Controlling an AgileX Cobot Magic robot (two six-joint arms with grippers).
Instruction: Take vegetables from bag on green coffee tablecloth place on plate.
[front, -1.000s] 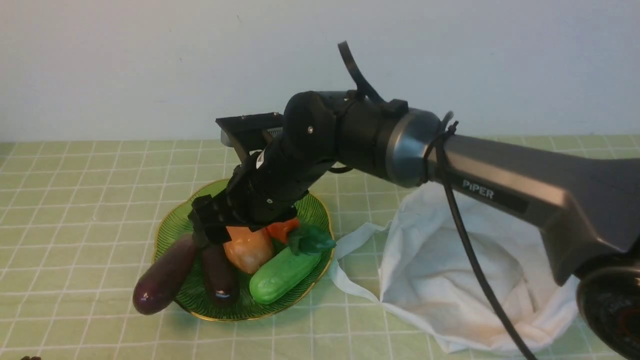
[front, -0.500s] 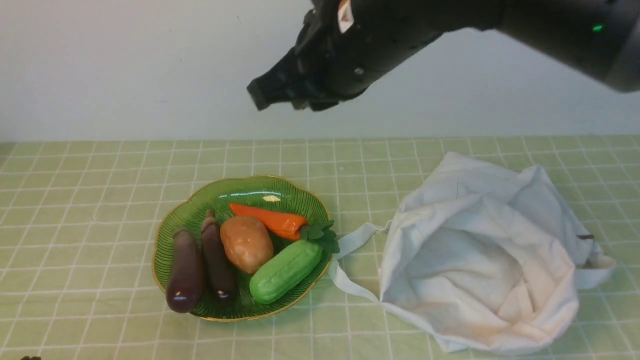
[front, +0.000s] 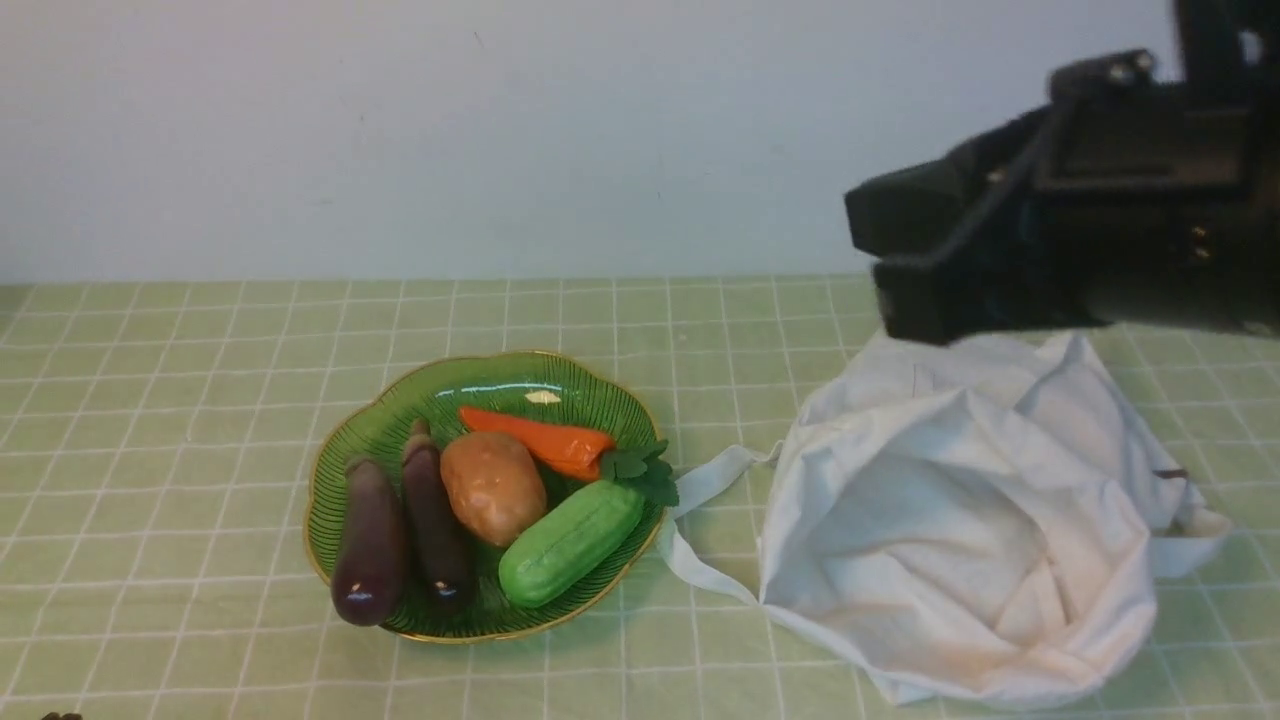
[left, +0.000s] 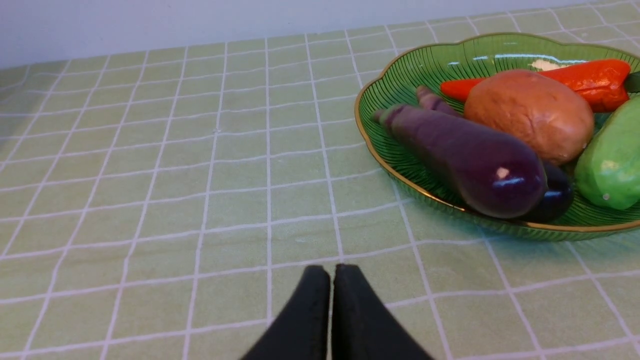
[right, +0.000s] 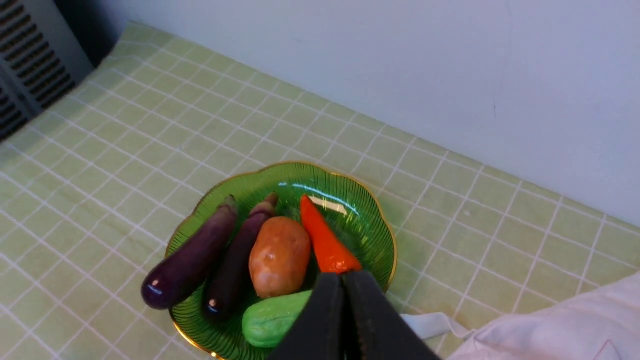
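Pale green gridded cloth (front: 200, 400); thick eggplant (front: 368, 560) glossy, dark purple, blunt-ended.

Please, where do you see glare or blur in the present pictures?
Front view: bright glare on the plate, a small highlight on the thick eggplant, right gripper soft-edged. Left wrist view: blurred fingertips, sharper plate. Right wrist view: fingertips blurred too.

front: faces wall | wrists: angled down | all share plate (front: 480, 628)
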